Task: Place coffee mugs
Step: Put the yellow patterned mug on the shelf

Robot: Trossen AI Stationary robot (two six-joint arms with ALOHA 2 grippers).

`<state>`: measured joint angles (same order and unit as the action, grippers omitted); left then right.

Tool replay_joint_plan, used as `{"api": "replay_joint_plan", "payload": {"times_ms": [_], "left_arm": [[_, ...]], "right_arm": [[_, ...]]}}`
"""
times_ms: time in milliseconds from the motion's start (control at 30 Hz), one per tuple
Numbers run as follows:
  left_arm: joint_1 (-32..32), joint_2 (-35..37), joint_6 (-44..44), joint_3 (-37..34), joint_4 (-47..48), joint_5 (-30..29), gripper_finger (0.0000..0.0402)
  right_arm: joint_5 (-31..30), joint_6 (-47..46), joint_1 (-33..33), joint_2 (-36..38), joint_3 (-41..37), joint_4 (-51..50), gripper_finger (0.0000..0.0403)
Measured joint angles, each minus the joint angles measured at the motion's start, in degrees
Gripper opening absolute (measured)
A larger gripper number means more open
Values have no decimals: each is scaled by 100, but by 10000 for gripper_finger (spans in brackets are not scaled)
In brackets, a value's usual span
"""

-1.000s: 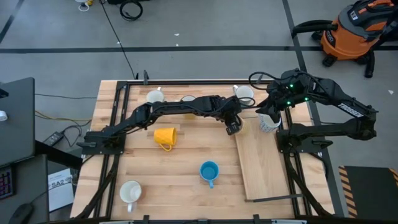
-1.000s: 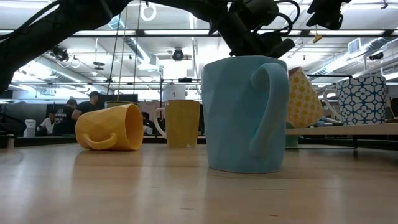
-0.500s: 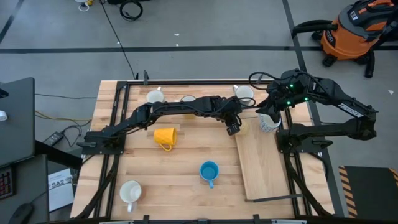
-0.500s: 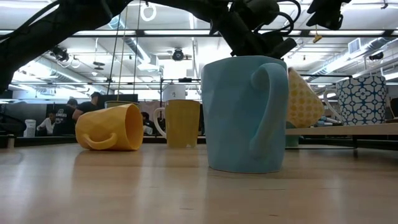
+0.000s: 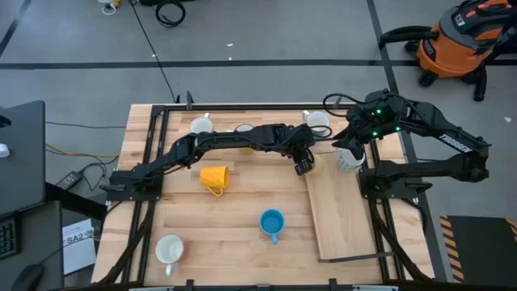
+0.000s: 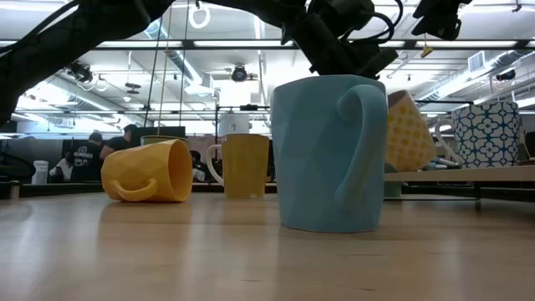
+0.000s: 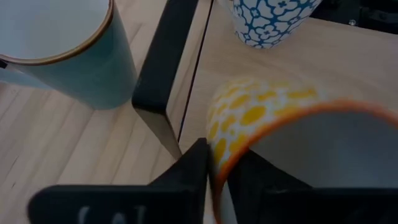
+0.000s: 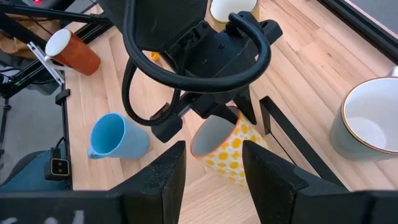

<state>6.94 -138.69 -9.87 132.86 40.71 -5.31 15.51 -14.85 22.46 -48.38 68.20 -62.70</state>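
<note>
My left gripper [image 5: 304, 167] reaches across the table's middle and is shut on a white mug with yellow dots and an orange rim [image 7: 261, 118], at the left edge of the raised wooden board [image 5: 339, 210]. In the low view this mug [image 6: 411, 134] shows tilted behind the upright blue mug [image 6: 330, 155]. A blue-patterned mug [image 5: 349, 159] stands on the board's far end. My right gripper [image 8: 211, 174] is open, held high at the far right above that mug. A yellow mug [image 5: 214, 177] lies on its side. My left gripper grips the dotted mug's orange rim [image 7: 219, 163], one finger [image 7: 189, 171] outside the wall and the other inside the mouth. The fingers slant down from the table's left side. The mug is tilted; whether its base touches the board I cannot tell.
A grey mug with a brown rim [image 7: 68, 56] stands just beyond the board's far left corner, next to a black frame rail [image 7: 165, 68]. A white mug [image 5: 170, 249] stands near left, two more mugs [image 5: 200, 125] at the far edge. An orange vacuum [image 5: 456, 44] stands off the table.
In the low view the dotted mug has rocked slightly in the hold and come back to about its earlier tilt. Both arms have stayed in place.
</note>
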Motion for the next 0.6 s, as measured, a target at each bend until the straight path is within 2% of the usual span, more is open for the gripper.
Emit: {"api": "replay_joint_plan", "payload": {"times_ms": [133, 600], "left_arm": [[-2, 58, -3, 0, 16, 2, 29], [0, 162, -186, 1, 594, 66, 38]], "right_arm": [[0, 1, 0, 0, 0, 0, 164], [0, 0, -2, 2, 0, -2, 164]]}}
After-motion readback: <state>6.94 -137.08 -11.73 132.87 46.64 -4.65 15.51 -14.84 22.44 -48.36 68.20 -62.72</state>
